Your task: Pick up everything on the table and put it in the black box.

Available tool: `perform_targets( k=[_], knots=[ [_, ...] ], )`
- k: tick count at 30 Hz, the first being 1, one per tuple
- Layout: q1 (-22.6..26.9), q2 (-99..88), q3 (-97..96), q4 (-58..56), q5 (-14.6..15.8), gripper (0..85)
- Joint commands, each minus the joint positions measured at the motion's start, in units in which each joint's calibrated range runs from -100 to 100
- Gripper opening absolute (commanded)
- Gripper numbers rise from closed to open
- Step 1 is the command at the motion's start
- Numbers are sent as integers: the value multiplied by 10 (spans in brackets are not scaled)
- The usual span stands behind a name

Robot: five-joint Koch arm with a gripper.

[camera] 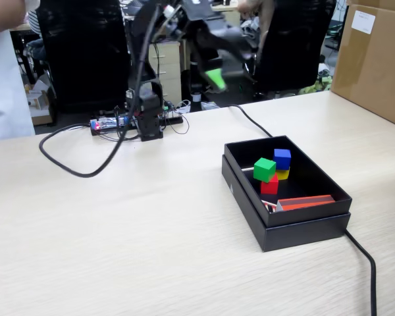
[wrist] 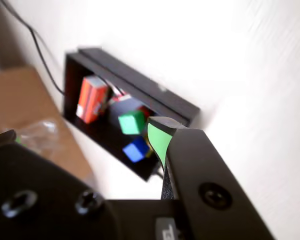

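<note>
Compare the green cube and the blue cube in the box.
The green cube sits nearer the fixed camera; the blue cube sits behind it, farther into the black box. The green cube looks tilted and leans over a red cube, while the blue cube rests on something yellow. They differ in colour. Both look alike in size and shape and lie inside the box.
</note>
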Motion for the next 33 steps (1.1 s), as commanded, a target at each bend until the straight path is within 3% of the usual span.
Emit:
perform_targets(
  k=[1, 8, 14, 21, 33],
  knots=[
    [-32, -126, -44, 9, -14, 505],
    [-85, -282, -283, 78, -18, 507],
    [-78, -485, -573, 172, 3, 508],
    [-81, -493, -669, 207, 24, 513],
    [-90, -493, -924, 483, 14, 504]
  ],
)
